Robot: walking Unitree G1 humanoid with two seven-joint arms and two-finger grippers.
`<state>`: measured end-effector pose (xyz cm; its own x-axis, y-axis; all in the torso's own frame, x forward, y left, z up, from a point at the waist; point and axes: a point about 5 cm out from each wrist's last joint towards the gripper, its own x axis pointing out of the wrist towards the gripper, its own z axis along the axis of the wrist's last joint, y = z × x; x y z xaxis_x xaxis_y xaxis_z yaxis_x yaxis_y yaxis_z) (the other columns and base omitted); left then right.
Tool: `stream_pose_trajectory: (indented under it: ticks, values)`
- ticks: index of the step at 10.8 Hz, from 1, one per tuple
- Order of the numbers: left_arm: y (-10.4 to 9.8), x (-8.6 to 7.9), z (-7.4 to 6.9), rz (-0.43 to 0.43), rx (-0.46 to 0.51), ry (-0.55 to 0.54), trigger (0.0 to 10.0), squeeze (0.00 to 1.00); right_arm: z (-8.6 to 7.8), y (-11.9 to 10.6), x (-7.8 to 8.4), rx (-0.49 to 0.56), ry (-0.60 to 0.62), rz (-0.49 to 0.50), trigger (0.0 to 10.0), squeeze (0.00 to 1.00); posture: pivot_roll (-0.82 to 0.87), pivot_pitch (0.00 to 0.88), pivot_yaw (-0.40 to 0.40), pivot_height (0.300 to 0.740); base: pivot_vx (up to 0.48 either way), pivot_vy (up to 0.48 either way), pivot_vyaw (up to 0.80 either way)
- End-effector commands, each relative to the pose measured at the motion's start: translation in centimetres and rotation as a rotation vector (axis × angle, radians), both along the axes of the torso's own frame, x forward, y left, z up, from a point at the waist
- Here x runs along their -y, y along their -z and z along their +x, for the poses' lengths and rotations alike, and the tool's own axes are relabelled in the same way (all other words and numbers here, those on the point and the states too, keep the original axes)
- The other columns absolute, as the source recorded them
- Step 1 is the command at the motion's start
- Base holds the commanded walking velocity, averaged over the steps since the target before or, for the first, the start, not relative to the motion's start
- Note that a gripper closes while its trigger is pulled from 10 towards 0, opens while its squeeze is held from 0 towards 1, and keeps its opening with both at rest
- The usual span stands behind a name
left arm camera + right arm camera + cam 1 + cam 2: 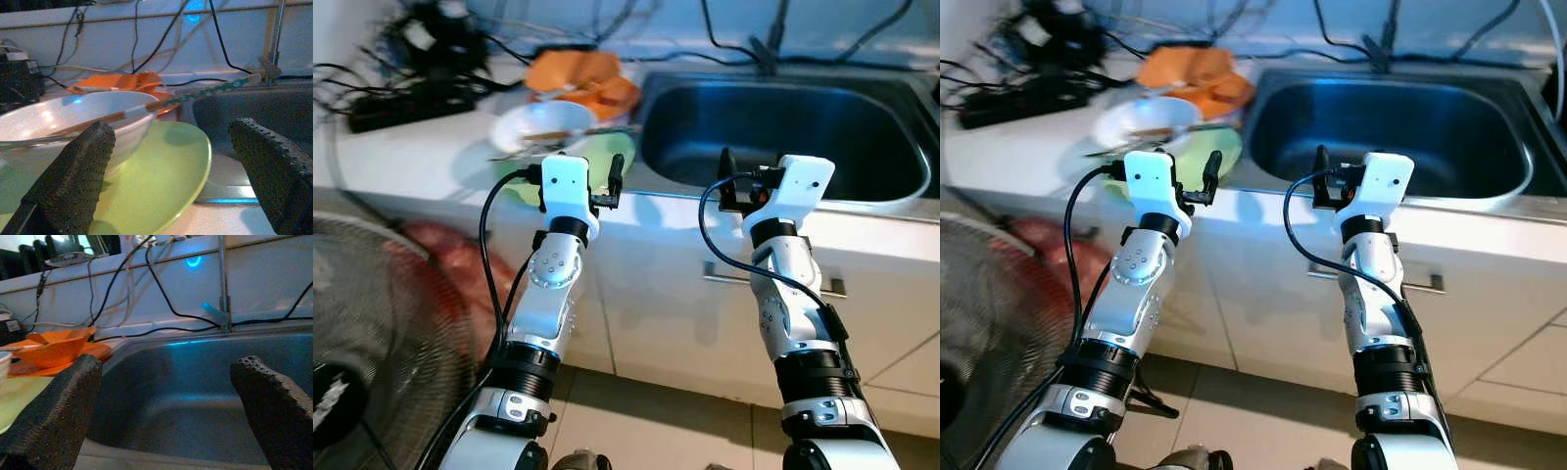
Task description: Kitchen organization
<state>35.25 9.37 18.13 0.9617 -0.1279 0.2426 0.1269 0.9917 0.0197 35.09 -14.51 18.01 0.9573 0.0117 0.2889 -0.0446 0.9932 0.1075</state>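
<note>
Dishes: one white bowl [73, 112], one green plate [161, 171], two chopsticks [195, 95]

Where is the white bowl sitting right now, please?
The white bowl sits on the green plate on the counter, left of the sink, just ahead of the left gripper.

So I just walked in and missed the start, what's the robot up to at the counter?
It stands at the kitchen counter with both arms raised, holding nothing. The left gripper, fingers open, faces a white bowl with chopsticks across it, sitting on a green plate. The right gripper, also open, points into the sink. Orange dishes sit farther back.
</note>
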Motion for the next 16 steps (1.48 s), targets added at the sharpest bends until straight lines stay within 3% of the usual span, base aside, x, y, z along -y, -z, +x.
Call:
stream_pose_trajectory:
  ticks: [1, 5, 8, 13, 16]
  values:
    - [0.0, 0.1, -0.2, 0.032, 0.016, 0.016, 10.0, 0.0, 0.0, -0.1, -0.2, 0.008, 0.0, 0.004, 10.0, 0.0, -0.01, 0.091, 0.078, 0.74, 0.0, 0.0, 0.0]
    - [-0.3, 0.4, -0.3, 0.033, 0.041, 0.038, 10.0, 0.0, 0.0, 0.0, -0.1, 0.004, 0.001, 0.005, 10.0, 0.0, -0.01, 0.095, 0.077, 0.74, 0.0, 0.0, 0.0]
    - [-0.5, 0.5, -0.4, 0.083, 0.059, 0.05, 10.0, 0.0, 0.0, 0.0, -0.1, 0.003, 0.002, 0.013, 10.0, 0.0, -0.01, 0.095, 0.077, 0.74, 0.0, 0.0, 0.0]
    - [-2.9, 1.2, -0.3, 0.405, 0.219, 0.034, 10.0, 0.0, 0.1, 0.0, -0.1, 0.003, 0.004, 0.017, 10.0, 0.0, 0.0, 0.088, 0.083, 0.74, 0.0, 0.0, 0.0]
    - [-2.4, 1.4, -0.4, 0.414, 0.211, 0.044, 10.0, 0.0, 0.0, 0.0, -0.1, 0.005, 0.005, 0.018, 10.0, 0.0, -0.01, 0.081, 0.085, 0.74, 0.0, 0.0, 0.0]
